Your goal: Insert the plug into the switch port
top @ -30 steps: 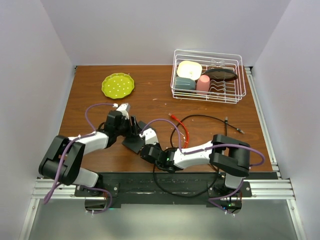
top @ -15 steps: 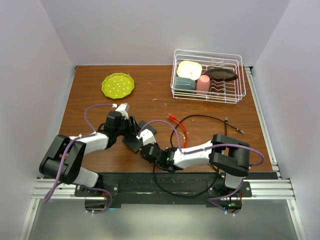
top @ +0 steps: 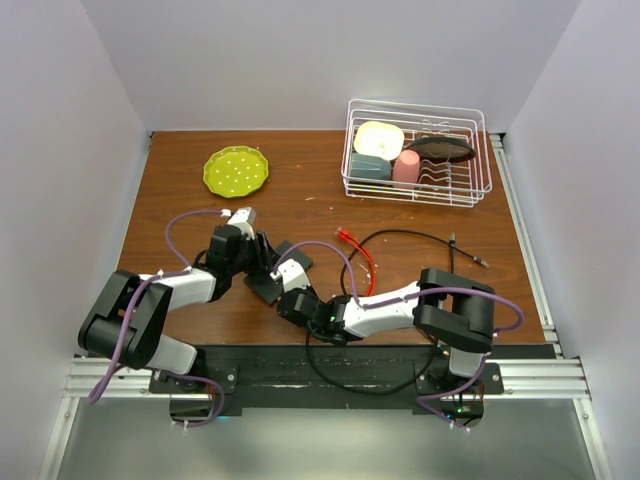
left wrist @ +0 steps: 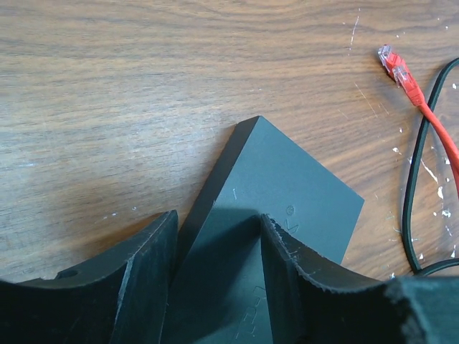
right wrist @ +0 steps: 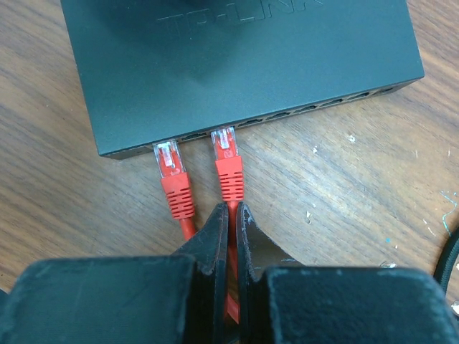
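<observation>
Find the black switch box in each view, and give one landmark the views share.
Top external: the switch box lies lower left of centre.
Left wrist: centre to bottom, one corner pointing up.
Right wrist: across the top, long edge toward the camera.
Shared landmark: the red cable, in all three views.

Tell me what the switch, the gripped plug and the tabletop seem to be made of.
Switch: matte black, probably plastic, though painted metal is possible; raised lettering, dull sheen. Plug: see-through hard plastic tip, with a red, likely rubbery, moulded boot. Tabletop: wood or wood-look laminate, with visible grain and scratches.
</observation>
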